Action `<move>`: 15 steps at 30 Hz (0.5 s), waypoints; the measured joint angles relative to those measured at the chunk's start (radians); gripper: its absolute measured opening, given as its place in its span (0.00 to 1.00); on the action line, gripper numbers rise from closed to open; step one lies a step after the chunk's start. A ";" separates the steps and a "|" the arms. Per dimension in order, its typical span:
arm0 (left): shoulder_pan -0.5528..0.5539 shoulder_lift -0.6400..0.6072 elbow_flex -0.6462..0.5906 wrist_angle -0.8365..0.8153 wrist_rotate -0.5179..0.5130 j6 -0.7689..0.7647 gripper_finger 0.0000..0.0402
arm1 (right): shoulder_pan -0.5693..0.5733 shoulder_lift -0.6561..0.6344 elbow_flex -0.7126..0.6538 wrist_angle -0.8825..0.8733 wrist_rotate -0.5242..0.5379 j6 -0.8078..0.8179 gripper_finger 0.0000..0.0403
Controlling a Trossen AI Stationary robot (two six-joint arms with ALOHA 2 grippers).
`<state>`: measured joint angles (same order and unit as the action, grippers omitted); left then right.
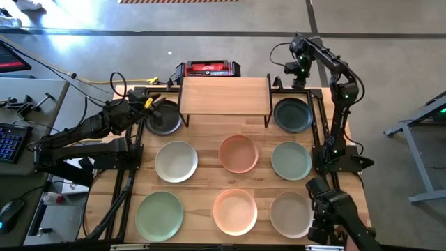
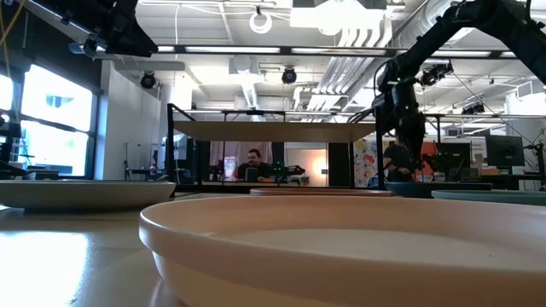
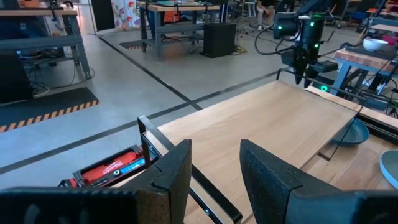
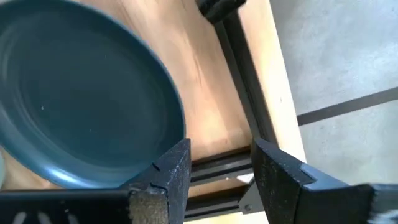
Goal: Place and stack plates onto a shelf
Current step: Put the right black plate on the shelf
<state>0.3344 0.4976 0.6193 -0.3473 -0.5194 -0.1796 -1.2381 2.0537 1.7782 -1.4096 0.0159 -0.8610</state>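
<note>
Looking straight down, the shelf [image 1: 225, 95] stands at the far middle of the desk [image 1: 205, 192], and its light wooden top is bare. Just behind it lies a red-and-black device [image 1: 211, 67].

Eight plates lie flat on the desk, each apart from the others. A black plate [image 1: 165, 118] is just beside the shelf's left end, and another black plate [image 1: 293, 115] is just beside its right end. In the middle row are a cream-white plate [image 1: 175, 161], a peach-pink plate [image 1: 239, 153] and a pale green plate [image 1: 290, 160]. In the near row are a second pale green plate [image 1: 159, 216], a second peach-pink plate [image 1: 235, 211] and a beige plate [image 1: 290, 214].

The left pincer [image 1: 155, 106] hovers at the far left rim of the left black plate. In the left wrist view its two dark fingers [image 3: 174, 177] are spread apart with nothing between them, and they look over the shelf top [image 3: 273, 124] toward the right arm.

The right pincer [image 1: 301, 72] is raised near the far right corner of the shelf, beyond the right black plate. In the right wrist view its fingers [image 4: 168, 177] are also spread and hold nothing; the dark plate [image 4: 81, 99] lies below and beside them.

In the low view a person [image 2: 252, 164] sits in the room behind the desk.
</note>
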 joint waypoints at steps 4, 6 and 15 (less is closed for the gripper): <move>0.000 0.000 0.000 0.000 0.000 0.000 0.31 | 0.001 0.000 0.000 -0.009 -0.032 -0.036 0.36; 0.000 0.000 0.000 0.000 0.000 0.000 0.31 | 0.001 0.001 0.000 -0.026 -0.059 -0.064 0.36; 0.000 0.000 0.000 0.000 0.000 0.000 0.31 | 0.009 0.029 0.000 -0.050 -0.042 -0.088 0.36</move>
<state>0.3344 0.4975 0.6197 -0.3471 -0.5198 -0.1799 -1.2289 2.0827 1.7779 -1.4594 -0.0261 -0.9485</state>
